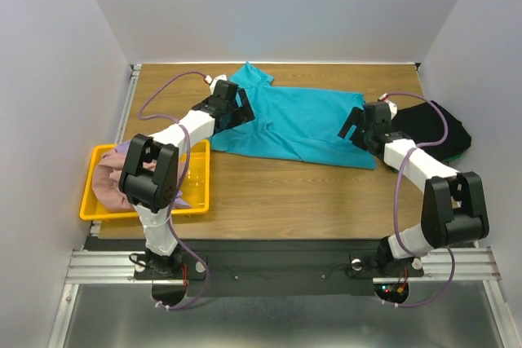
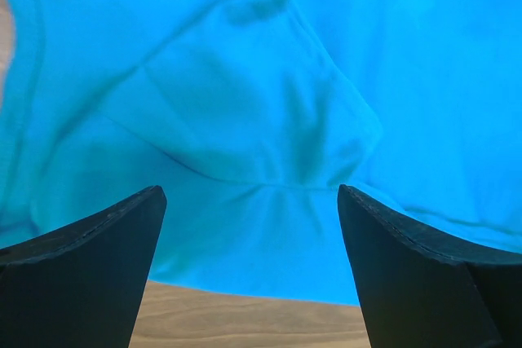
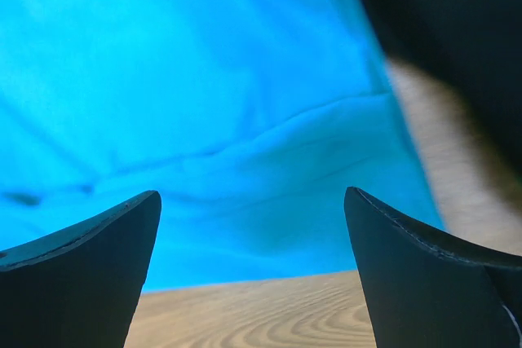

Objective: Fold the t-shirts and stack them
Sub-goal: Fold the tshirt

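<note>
A teal t-shirt [image 1: 298, 124] lies spread across the middle of the wooden table, partly folded, with a sleeve [image 1: 251, 77] sticking out at the back. My left gripper [image 1: 236, 112] hovers over its left edge, open, nothing between the fingers; teal cloth [image 2: 261, 120] fills the left wrist view. Over the shirt's right edge my right gripper [image 1: 357, 129] stands open and empty, with the teal hem [image 3: 269, 169] ahead of it. A black t-shirt [image 1: 432, 129] lies folded at the right, on something green. Pink and lavender shirts [image 1: 110, 181] are bunched in the tray.
The yellow tray [image 1: 196, 193] sits at the table's left front edge. White walls close in the table on three sides. Bare wood [image 1: 294, 197] stretches between the teal shirt and the arm bases.
</note>
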Robot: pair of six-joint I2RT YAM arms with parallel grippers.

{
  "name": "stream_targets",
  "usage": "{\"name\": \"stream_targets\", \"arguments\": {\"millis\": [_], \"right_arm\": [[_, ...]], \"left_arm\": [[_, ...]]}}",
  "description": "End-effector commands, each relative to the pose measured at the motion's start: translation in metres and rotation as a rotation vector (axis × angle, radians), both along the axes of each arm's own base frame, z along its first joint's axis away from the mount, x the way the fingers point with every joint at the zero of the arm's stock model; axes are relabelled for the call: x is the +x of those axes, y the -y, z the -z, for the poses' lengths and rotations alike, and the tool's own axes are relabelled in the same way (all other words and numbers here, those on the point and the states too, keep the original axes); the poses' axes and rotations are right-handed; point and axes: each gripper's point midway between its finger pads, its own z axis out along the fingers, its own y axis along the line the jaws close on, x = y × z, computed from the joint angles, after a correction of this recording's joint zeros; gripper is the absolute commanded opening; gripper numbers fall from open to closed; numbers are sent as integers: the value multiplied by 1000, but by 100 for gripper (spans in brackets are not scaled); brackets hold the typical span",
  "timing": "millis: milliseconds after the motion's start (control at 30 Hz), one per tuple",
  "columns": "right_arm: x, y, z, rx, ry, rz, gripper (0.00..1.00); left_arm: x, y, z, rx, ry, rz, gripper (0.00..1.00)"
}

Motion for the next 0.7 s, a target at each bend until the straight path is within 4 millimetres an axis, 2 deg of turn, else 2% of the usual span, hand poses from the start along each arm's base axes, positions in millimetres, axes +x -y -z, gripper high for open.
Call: {"name": "stream_targets", "arguments": {"millis": [0,67,200,233,300,367,400,433,467,500,533,567,600,667], "right_arm": [[3,-39,16,107,-6,-178,100],[2,-41,28,120,-33,-177,100],[-6,-30,52,96,-87,-106,100],[-13,-26,59,95,-105,-80,100],[-20,-23,61,94,-110,-57,100],[-36,-20,69,102,-143,-35,100],[-42,-18,70,99,-151,-24,100],[-46,-17,64,113,-140,-5,100],[-59,-14,70,109,-173,4,100],[-64,-13,69,111,-176,9,100],[-70,-9,69,103,-183,27,100],[-74,-8,64,107,-170,40,100],[-89,-4,72,97,-208,46,100],[-105,1,76,87,-239,67,100]], "left_arm": [[-6,12,8,-61,-1,14,98],[-12,11,26,-52,-42,15,98],[-32,5,54,-50,-104,-4,98],[-43,1,66,-46,-135,-8,99],[-61,-1,82,-40,-182,-13,98],[-75,0,85,-46,-203,-5,98],[-92,-1,96,-26,-232,-1,98],[-99,1,90,-46,-229,-10,99],[-108,4,90,-56,-238,-9,98],[-115,5,90,-62,-239,-10,99],[-131,6,96,-42,-256,-2,98],[-137,6,92,-48,-256,-12,99],[-149,2,97,-31,-277,-25,98],[-163,2,99,-19,-298,-36,98]]}}
